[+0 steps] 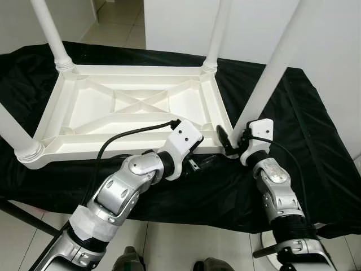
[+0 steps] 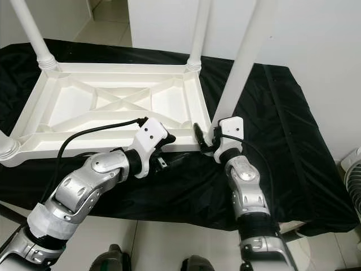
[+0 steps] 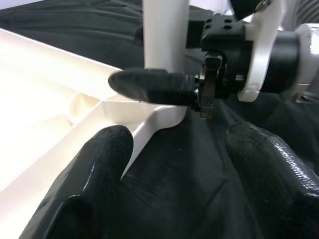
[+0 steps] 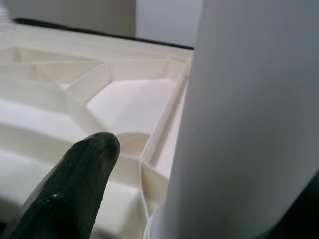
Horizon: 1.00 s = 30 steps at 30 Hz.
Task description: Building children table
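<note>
A white plastic children's table (image 1: 124, 145) lies upside down on a black cloth (image 1: 316, 147). Its near right leg (image 1: 271, 73) stands tilted in the corner socket. My right gripper (image 1: 231, 141) is open around the base of that leg, with one black finger (image 3: 149, 85) lying across it. The right wrist view has the leg (image 4: 249, 119) close up beside a finger (image 4: 75, 189). My left gripper (image 1: 200, 164) is open, above the cloth at the tabletop's front edge, just left of that corner. Its two fingers (image 3: 94, 179) are spread with cloth and the tabletop's edge seen between them.
Three other legs stand upright in their sockets: far left (image 1: 51, 34), far right (image 1: 217, 34) and near left (image 1: 14, 135). A white wall rises behind the table on the right. Tiled floor shows below the cloth's front edge.
</note>
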### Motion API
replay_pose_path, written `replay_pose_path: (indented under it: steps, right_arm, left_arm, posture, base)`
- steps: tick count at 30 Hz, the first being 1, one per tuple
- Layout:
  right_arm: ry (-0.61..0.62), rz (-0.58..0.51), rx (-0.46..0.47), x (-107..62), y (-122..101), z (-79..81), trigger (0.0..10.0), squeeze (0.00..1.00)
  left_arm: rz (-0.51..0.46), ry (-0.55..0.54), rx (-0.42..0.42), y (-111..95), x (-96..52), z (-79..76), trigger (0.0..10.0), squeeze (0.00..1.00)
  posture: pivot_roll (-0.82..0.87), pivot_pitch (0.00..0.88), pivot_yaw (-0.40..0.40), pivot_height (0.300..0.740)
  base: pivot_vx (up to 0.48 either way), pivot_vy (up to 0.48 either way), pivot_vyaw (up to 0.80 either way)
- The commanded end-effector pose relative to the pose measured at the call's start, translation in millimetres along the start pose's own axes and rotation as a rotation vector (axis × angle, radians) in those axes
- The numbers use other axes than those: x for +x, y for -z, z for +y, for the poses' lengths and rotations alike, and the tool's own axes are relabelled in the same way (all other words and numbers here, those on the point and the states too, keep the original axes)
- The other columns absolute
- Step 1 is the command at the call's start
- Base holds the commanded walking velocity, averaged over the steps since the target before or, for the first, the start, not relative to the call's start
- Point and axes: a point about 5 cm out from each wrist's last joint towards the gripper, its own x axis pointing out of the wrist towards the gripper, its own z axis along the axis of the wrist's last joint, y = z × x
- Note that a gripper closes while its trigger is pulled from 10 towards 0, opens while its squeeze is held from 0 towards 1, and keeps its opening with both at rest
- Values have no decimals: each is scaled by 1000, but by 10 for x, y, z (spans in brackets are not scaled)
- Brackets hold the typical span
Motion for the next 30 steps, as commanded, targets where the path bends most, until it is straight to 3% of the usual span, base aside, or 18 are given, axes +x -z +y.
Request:
replay_pose_path:
  steps: [1, 9, 16, 17, 19, 20, 21, 30]
  right_arm:
    - [-124, 44, -11, 2, 69, -33, 10000, 0]
    - [-265, 102, -13, 80, 143, -47, 10000, 0]
    - [-311, 117, 20, 170, 171, -37, 9922, 0]
    - [-316, 112, 31, 186, 169, -34, 4863, 0]
    - [-318, 108, 37, 197, 167, -33, 4863, 0]
    - [-327, 100, 39, 213, 160, -29, 2118, 0]
    - [-336, 96, 42, 223, 156, -24, 0, 0]
    - [-344, 111, 8, 211, 196, -54, 0, 0]
  left_arm:
    - [5, 17, 12, -10, -5, 13, 10000, 0]
    - [0, 6, 11, -25, -11, 37, 10000, 0]
    - [0, 0, 12, -34, -21, 50, 10000, 0]
    - [1, 0, 13, -36, -24, 53, 10000, 0]
    - [1, 0, 13, -37, -25, 55, 10000, 0]
    - [1, 1, 13, -38, -26, 57, 10000, 0]
    - [1, 2, 14, -41, -26, 56, 10000, 0]
    - [1, 3, 14, -49, -20, 52, 10000, 0]
  posture:
    - [26, 0, -28, 740]
    - [38, 0, -27, 740]
    - [46, 0, -22, 740]
    - [47, 0, -17, 740]
    - [47, 0, -17, 740]
    - [47, 0, -17, 740]
    - [49, 0, -16, 740]
    - [45, 0, -22, 740]
  base:
    - [0, 0, 0]
    - [0, 0, 0]
    - [0, 0, 0]
    - [0, 0, 0]
    - [0, 0, 0]
    - [0, 0, 0]
    - [0, 0, 0]
    - [0, 0, 0]
